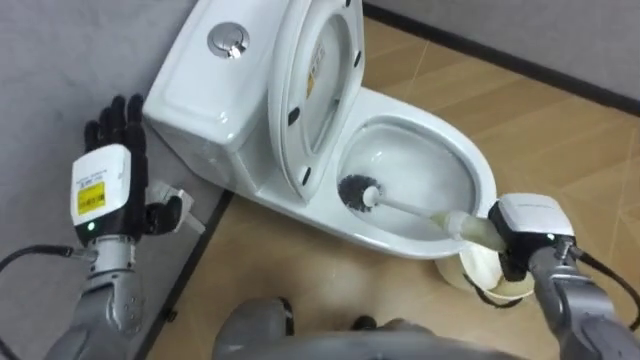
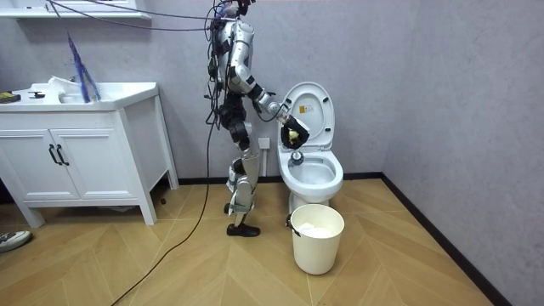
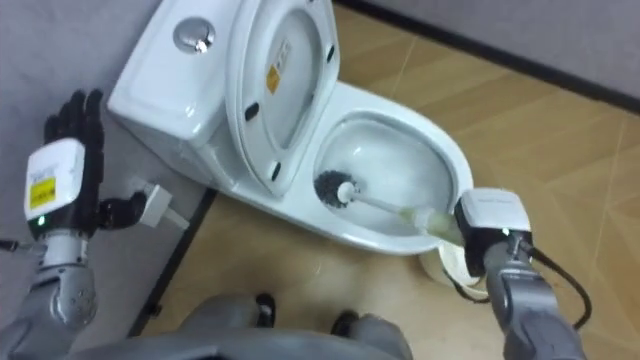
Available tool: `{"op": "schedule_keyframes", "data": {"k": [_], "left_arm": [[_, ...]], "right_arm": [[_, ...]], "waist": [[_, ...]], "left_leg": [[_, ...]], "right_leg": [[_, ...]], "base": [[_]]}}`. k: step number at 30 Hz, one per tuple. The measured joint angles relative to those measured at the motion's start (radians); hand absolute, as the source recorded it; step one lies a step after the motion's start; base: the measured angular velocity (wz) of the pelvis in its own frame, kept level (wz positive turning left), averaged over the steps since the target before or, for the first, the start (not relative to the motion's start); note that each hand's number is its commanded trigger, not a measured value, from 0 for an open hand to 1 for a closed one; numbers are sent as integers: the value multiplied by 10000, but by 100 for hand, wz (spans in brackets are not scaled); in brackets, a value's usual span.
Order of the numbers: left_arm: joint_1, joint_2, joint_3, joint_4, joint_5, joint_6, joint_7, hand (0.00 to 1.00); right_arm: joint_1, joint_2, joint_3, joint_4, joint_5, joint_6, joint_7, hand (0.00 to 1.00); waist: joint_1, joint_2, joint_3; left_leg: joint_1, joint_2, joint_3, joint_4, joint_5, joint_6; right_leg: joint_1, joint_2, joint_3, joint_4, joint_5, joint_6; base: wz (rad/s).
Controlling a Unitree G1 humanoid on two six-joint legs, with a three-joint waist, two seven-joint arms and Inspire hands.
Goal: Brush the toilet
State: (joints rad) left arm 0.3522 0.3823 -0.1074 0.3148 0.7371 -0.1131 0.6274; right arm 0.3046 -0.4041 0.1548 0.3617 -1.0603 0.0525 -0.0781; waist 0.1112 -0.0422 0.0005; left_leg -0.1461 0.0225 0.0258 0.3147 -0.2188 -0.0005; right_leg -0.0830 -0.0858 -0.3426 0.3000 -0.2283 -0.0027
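Beside bowl (image 1: pixel 478 165), right hand (image 1: pixel 527 232) around brush (image 1: pixel 361 192)

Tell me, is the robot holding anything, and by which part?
Its right hand grips the toilet brush by the handle's far end; the left hand is open, holding nothing.

A white bucket (image 2: pixel 317 238) is standing on the wooden floor (image 2: pixel 408 263), well apart from a white cabinet (image 2: pixel 81 166) that is sitting against the grey wall (image 2: pixel 442 85) at the room view's left. The cabinet's two doors are staying closed, each with a dark handle (image 2: pixel 58 155). Its worktop (image 2: pixel 119 90) is carrying a few small things, too small to tell. A shoe (image 2: pixel 10 240) is lying at the left edge. A black skirting (image 2: pixel 429 225) is running along the wall's foot.
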Motion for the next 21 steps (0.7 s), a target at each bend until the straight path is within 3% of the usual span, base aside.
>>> {"op": "schedule_keyframes", "data": {"k": [5, 10, 14, 21], "left_arm": [[565, -768, 330, -9, -43, -35, -122, 0], [1021, -1063, 831, 260, -189, -347, -365, 0], [815, -1368, 1043, 1354, -556, -554, -586, 0], [359, -1578, 1544, 3405, -1838, -418, -1777, 0]], "right_arm": [[720, 637, -763, 51, 1332, -682, -435, 100], [891, 991, -1875, 317, 3131, -1198, -606, 100], [731, 1310, -2661, 647, 4783, -1558, -1485, 100], [414, 1761, -3234, 1300, 6100, -1840, -2605, 100]], "waist": [[-50, 150, -28], [-256, 170, -7], [-339, 182, 4], [-562, 177, -15]], "left_leg": [[1259, -12, -4, -702, 1, -7], [1960, -27, 109, -1105, 8, -14], [2301, -22, 316, -1288, 11, -19], [2602, 59, 860, -1514, 38, -62]], "right_leg": [[1146, -18, -11, -476, -38, 135], [1676, -8, 207, -652, -83, 202], [1836, 43, 434, -837, -83, 203], [1845, 307, 1040, -1117, 101, 146]], "base": [[1], [-7], [-16], [-26]]}}
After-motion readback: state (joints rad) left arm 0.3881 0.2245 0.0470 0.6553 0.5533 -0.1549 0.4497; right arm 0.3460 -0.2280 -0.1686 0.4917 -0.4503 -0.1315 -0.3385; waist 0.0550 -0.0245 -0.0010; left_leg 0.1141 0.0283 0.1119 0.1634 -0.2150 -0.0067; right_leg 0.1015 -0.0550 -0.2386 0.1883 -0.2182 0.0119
